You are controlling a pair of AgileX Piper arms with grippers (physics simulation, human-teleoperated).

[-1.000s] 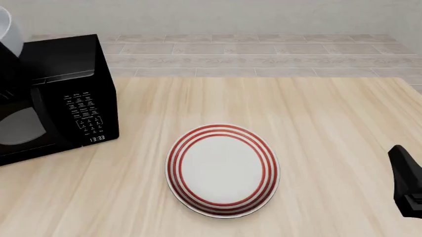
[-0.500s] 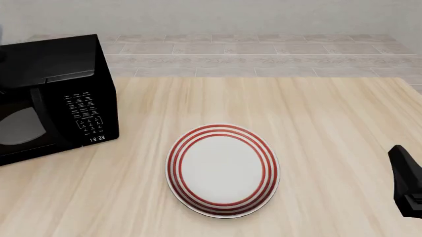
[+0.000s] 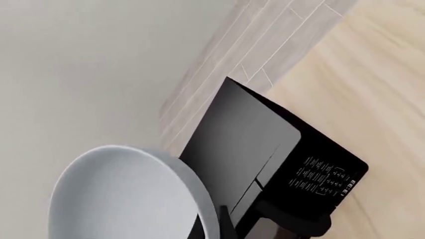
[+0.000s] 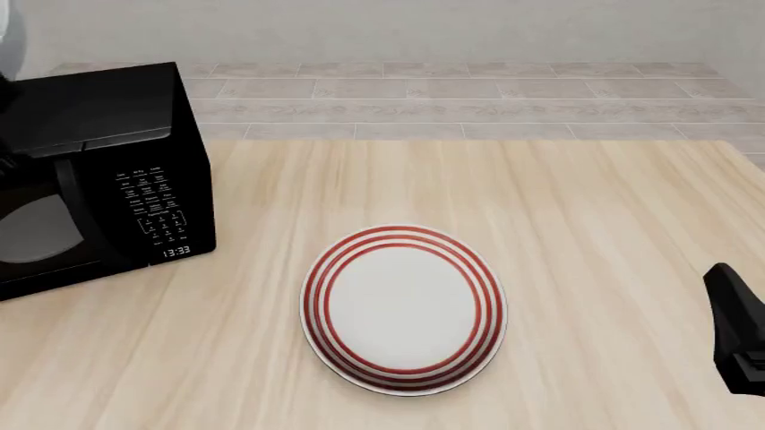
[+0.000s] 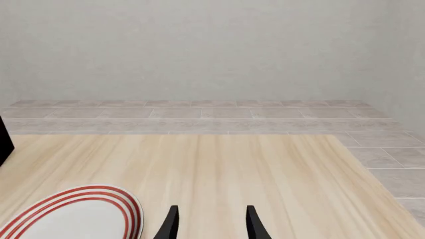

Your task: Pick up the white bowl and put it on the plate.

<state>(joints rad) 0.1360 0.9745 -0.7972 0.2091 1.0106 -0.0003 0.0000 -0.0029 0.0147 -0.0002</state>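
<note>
The white bowl (image 3: pixel 126 199) fills the near corner of the left wrist view, held in the air above the microwave. My left gripper (image 3: pixel 219 226) is shut on its rim, with one dark finger (image 3: pixel 225 225) showing on each side of it. In the front view only a sliver of the bowl (image 4: pixel 6 36) shows at the top left corner. The plate (image 4: pixel 404 309), white with red rings, lies flat at the table's middle with nothing on it. My right gripper (image 5: pixel 211 226) is open and holds nothing, low over the table just right of the plate (image 5: pixel 73 214).
A black microwave (image 4: pixel 107 170) stands at the table's left side, its door shut, directly under the bowl (image 3: pixel 265 149). My right arm (image 4: pixel 739 327) sits at the right edge. A tiled ledge (image 4: pixel 454 98) and a wall lie beyond the table.
The bowl at the top left slid almost out of the front view, then a sliver of it came back at the corner. The right arm and the plate have not moved.
</note>
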